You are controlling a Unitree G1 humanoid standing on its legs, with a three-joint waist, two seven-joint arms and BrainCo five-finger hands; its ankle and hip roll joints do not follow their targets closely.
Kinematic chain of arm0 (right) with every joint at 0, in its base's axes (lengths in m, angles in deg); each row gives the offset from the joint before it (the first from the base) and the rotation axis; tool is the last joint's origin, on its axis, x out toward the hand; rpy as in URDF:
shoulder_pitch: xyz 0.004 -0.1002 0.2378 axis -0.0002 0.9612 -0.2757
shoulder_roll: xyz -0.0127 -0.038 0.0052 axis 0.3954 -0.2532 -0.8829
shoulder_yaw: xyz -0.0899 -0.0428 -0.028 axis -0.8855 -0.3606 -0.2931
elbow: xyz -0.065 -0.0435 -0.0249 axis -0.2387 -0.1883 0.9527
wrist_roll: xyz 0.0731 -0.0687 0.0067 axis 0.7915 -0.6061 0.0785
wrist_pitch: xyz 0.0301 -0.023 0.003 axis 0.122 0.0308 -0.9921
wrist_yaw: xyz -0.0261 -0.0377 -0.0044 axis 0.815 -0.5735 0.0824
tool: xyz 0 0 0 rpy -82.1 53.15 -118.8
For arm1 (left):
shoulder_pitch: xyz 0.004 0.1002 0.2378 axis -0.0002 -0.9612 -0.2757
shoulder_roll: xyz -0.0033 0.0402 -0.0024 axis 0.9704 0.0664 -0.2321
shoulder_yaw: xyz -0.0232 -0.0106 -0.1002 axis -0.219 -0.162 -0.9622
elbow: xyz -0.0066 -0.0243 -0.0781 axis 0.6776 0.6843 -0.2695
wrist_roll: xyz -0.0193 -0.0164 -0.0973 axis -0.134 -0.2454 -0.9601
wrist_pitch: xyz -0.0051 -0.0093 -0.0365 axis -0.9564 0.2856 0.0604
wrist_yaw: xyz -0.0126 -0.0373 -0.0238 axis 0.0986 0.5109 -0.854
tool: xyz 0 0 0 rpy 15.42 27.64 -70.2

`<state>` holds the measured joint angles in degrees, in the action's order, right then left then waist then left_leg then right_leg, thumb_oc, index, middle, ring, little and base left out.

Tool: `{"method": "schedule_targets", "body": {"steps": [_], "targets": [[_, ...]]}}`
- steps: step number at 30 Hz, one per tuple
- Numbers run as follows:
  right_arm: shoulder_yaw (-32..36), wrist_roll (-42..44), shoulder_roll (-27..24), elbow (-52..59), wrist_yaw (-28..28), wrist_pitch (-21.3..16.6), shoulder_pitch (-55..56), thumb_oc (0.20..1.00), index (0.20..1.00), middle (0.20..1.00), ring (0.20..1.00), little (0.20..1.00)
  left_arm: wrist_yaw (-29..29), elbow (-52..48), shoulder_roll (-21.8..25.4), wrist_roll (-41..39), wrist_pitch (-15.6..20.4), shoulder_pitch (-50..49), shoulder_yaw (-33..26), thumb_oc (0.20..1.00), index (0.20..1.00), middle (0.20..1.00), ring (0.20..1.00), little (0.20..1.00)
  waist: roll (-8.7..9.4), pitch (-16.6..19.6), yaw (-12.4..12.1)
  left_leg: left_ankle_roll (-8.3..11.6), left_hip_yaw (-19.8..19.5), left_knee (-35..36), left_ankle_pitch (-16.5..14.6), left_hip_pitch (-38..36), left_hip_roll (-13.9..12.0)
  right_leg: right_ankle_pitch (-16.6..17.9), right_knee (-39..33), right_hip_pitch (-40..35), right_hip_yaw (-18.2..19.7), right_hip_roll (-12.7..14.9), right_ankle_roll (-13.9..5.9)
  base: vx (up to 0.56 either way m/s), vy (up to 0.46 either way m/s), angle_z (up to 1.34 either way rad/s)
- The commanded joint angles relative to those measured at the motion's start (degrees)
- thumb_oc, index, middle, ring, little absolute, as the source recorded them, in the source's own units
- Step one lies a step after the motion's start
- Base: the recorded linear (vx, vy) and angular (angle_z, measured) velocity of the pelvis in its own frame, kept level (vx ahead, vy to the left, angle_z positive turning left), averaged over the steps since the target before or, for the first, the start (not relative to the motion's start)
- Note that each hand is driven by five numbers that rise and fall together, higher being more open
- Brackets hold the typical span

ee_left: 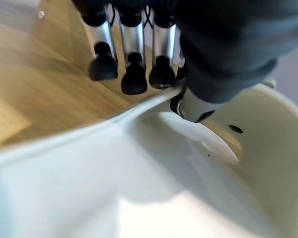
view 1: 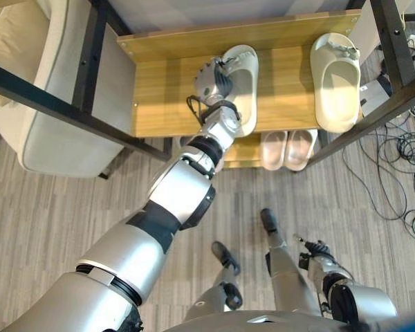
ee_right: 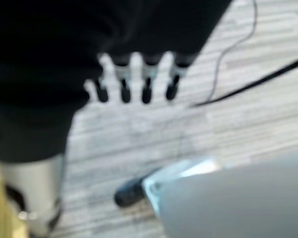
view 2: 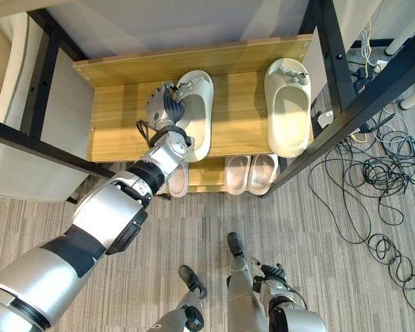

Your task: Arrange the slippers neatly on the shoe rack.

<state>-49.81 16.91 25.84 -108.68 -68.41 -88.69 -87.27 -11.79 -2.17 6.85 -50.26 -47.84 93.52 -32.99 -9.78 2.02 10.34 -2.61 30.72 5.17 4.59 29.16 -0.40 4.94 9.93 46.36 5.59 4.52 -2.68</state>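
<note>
The left hand (view 1: 214, 79) pinches the rim of a cream slipper (view 1: 241, 86) on the wooden shoe rack (view 1: 159, 90). A second slipper (view 1: 335, 79) lies well apart. The right hand (ee_right: 134, 87) hangs low, fingers apparently relaxed.

The shoe rack (view 1: 166, 97) has shelves of pale wood with a visible grain, smooth and lightly sheened, in a matt black metal frame (view 1: 48, 104). The cream slippers (view 1: 335, 79) on top look like soft moulded foam or rubber, smooth and matt. To the left, a chair (view 1: 48, 83) is covered in beige cloth. The floor (view 1: 69, 214) looks like grey wood-grain planks, matt.
</note>
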Motion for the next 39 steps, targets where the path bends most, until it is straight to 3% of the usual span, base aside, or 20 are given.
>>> {"method": "schedule_targets", "body": {"steps": [1,19,20,25,26,29,31,32,39], "targets": [[-0.1,1.3,-1.0,-3.1,-0.9,0.0,-4.4,1.0,1.0,1.0,1.0,1.0,0.8,9.1,-3.3,-2.5,-0.3,9.5,-5.7,0.2,0.2,0.2,0.2,0.2,-2.56,-4.5,2.2,5.72,-4.9,-0.2,-1.8,-5.1,-4.7,0.7,-2.8,-5.2,1.6,-4.1,2.22,0.01,-0.034,-0.03],[-0.2,1.7,-1.5,-4.8,-1.0,0.5,-5.8,1.0,1.0,1.0,1.0,1.0,0.2,11.4,-4.6,-8.4,-1.7,11.1,-10.9,0.2,0.2,0.2,0.2,0.2,-3.86,-3.9,3.3,6.33,-3.3,-0.2,-2.2,-5.8,-5.5,0.7,-1.2,-3.3,3.2,-5.7,2.84,0.01,-0.009,-0.04],[0.0,1.9,-1.6,-5.0,-0.9,0.5,-6.1,1.0,1.0,1.0,1.0,1.0,0.2,11.5,-5.3,-9.1,-1.9,10.2,-11.7,0.2,0.2,0.2,0.2,0.2,-4.29,-3.8,3.2,6.51,-3.5,-0.2,-3.7,-6.4,-5.6,-0.9,-0.3,-3.4,2.5,-5.7,2.76,0.09,0.036,-0.02],[-0.3,2.0,-1.3,-5.7,-0.7,0.4,-6.0,1.0,1.0,1.0,1.0,1.0,0.2,11.2,-5.1,-9.3,-1.9,9.1,-12.8,0.2,0.2,0.2,0.2,0.2,-3.83,-3.4,3.6,6.86,-3.1,-0.2,-2.0,-5.7,-6.3,0.2,0.0,-2.6,3.0,-6.4,3.32,-0.02,-0.063,-0.01],[-0.4,2.0,-1.2,-5.9,-0.6,0.5,-6.0,1.0,1.0,1.0,1.0,1.0,0.4,10.8,-4.8,-9.6,-1.5,8.9,-13.4,0.256,0.256,0.256,0.256,0.256,-3.83,-3.3,3.6,6.95,-3.2,-0.2,-2.0,-5.7,-6.3,0.2,0.0,-2.8,3.0,-6.6,3.37,0.02,-0.033,-0.03],[-0.5,2.1,-1.4,-6.2,-0.4,0.8,-6.2,1.0,1.0,1.0,1.0,1.0,1.2,10.9,-4.4,-10.4,-0.9,8.4,-14.4,0.206,0.206,0.206,0.206,0.206,-3.91,-3.3,3.8,7.11,-3.2,-0.2,-2.0,-5.9,-6.4,0.3,-0.1,-3.0,2.8,-6.8,3.44,0.01,-0.04,-0.02],[-0.6,2.4,-1.6,-6.2,-0.4,0.9,-6.6,1.0,1.0,1.0,1.0,1.0,2.4,9.9,-3.8,-12.6,0.7,8.5,-16.8,0.555,0.555,0.555,0.555,0.555,-4.19,-3.6,3.9,7.32,-3.2,-0.2,-1.9,-5.9,-6.6,0.4,-0.1,-2.9,2.8,-7.1,3.56,0.0,-0.054,-0.01],[-0.7,2.4,-1.6,-6.1,-0.4,0.7,-6.5,1.0,1.0,1.0,1.0,1.0,4.0,8.1,-4.0,-13.7,2.3,8.2,-17.8,1.0,1.0,1.0,1.0,1.0,-4.45,-3.9,3.7,7.56,-3.1,-0.2,-1.7,-5.8,-6.9,0.4,0.2,-2.6,2.6,-7.2,3.58,-0.01,-0.051,-0.02],[-1.2,2.7,-2.1,-6.3,0.1,0.7,-6.0,1.0,1.0,1.0,1.0,1.0,9.6,2.8,-6.5,-14.8,5.0,3.5,-20.0,1.0,1.0,1.0,1.0,1.0,-5.63,-3.4,3.2,8.09,-3.6,-0.2,-1.6,-7.5,-7.0,-0.4,0.9,-4.3,2.0,-7.5,4.09,0.01,-0.013,0.0]]}}
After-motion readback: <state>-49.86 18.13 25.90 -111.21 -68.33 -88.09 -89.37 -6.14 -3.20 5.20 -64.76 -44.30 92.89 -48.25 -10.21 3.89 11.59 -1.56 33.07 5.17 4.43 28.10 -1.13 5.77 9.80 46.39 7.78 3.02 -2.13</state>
